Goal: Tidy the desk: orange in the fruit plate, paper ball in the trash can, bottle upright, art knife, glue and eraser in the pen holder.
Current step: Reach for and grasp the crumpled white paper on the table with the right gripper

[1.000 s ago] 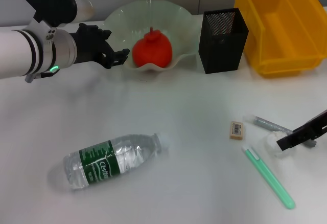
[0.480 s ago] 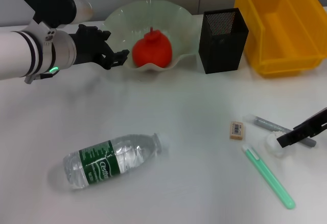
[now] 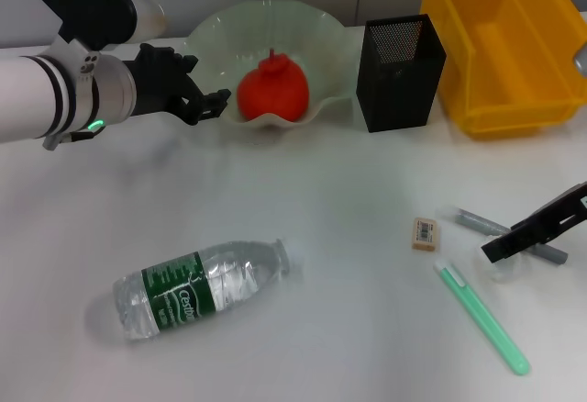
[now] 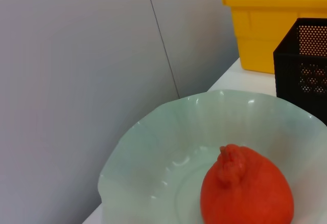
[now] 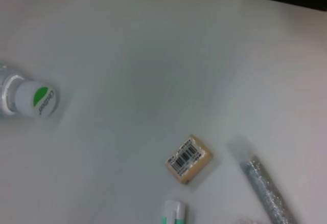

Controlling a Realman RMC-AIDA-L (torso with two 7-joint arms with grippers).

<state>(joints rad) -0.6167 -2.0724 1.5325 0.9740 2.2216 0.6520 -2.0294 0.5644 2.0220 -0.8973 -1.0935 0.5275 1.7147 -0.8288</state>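
From the head, the orange (image 3: 272, 91) sat in the plate (image 3: 213, 29), with the left claw (image 3: 206, 104) just beside its rim, fingers spread and empty. The bottle (image 3: 197, 286) lay on its side on the desk (image 3: 321, 191). The right claw (image 3: 514, 241) hung low at the desk's right edge, over the paper ball (image 3: 503, 269), between the grey pen (image 3: 509, 233) and the green knife (image 3: 482, 318); its opening could not be told. The eraser (image 3: 425, 233) lay nearby; holder (image 3: 401, 72) and bin (image 3: 500, 44) stood behind.

The left wrist showed the orange (image 4: 246, 192) in the plate (image 4: 153, 147), with the holder and bin behind.

The right wrist showed the eraser (image 5: 189, 158), the pen (image 5: 268, 185) and the bottle's cap (image 5: 37, 99).

The paper ball looked next: best to come straight down, clear of the pen and knife, and close gently.
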